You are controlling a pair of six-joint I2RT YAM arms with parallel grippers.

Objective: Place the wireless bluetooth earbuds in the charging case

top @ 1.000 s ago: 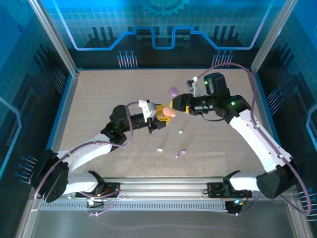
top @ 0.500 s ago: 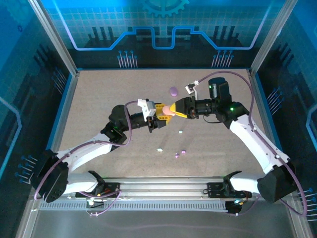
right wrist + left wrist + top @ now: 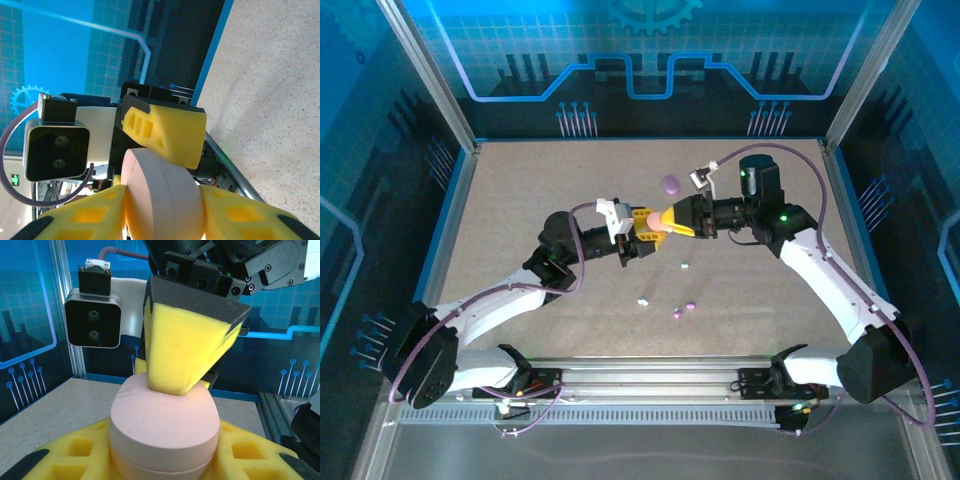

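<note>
- Above the middle of the speckled beige table point(image 3: 520, 200), I see both claws meeting nose to nose on one pink case point(image 3: 661, 227).
- The pink case is a smooth, matt oval puck with a thin seam running round its side.
- My left claw point(image 3: 645, 222) is clamped on it. In the left wrist view the case sits wedged between yellow fingers point(image 3: 50, 457) pocketed with square recesses.
- My right claw point(image 3: 669, 221) has closed on it from the opposite side. Its blunt, wedge-shaped yellow fingers point(image 3: 240, 220) lie against both flat faces.
- The earbuds point(image 3: 685, 266) lie loose on the table, between the claws and the arm bases. They are tiny rounded pebbles: one mint, one pale and two purple just beside each other.
- A glossy purple case point(image 3: 670, 184), oval too, lies flat just beyond the claws.
</note>
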